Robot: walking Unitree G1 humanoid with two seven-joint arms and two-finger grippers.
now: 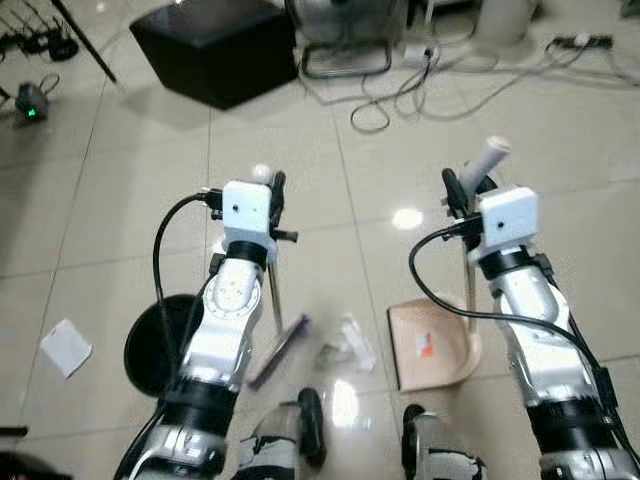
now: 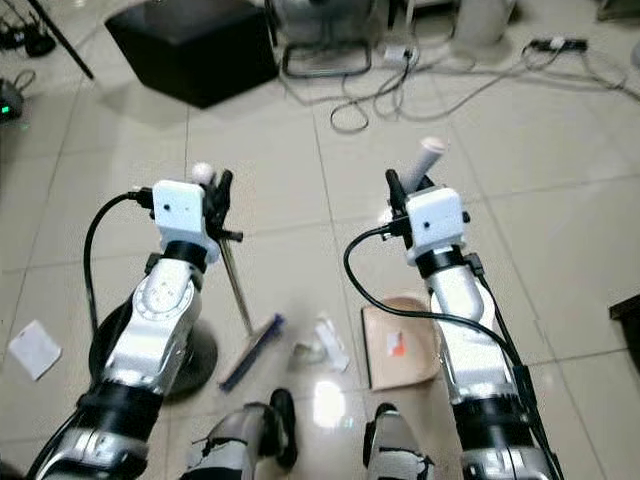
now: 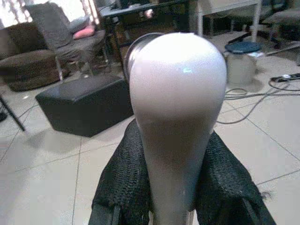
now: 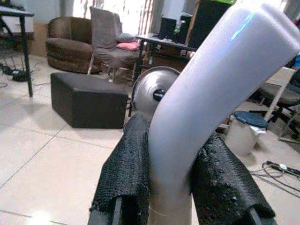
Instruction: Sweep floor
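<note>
Jaws clamped — left gripper (image 3: 174, 187) on smooth broom handle (image 3: 177, 108), right gripper (image 4: 174, 187) on tubular dustpan handle (image 4: 211, 98)

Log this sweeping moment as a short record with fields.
left gripper: shut on broom handle
right gripper: shut on dustpan handle
broom head: on the tiled floor, left of the litter
litter: clear wrapper scraps between broom head and dustpan
dustpan: beige, flat on the floor
elsewhere: white paper, black ottoman, cables
</note>
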